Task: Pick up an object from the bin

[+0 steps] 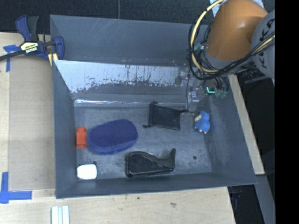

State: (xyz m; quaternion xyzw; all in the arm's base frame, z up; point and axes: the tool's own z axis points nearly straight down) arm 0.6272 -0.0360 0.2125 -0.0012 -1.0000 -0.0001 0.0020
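The hand (191, 99) sits low at approx 2 o'clock in the bin (140, 41), can't tell if open or closed, w/ a flat black piece (163, 117) at its 8 o'clock, a small blue figure (202, 122) at its 5, and a blue oval pad (112, 136), orange block (81, 137), white block (87, 171) & black wedge (149, 164) toward the bin's 7.

No text, label or number is legible anywhere.

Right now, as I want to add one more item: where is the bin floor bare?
Front right, between the black scoop, the small blue toy and the right wall; also back left, behind the blue oval pad. Crowded at the left, where the orange block and white piece sit by the pad.
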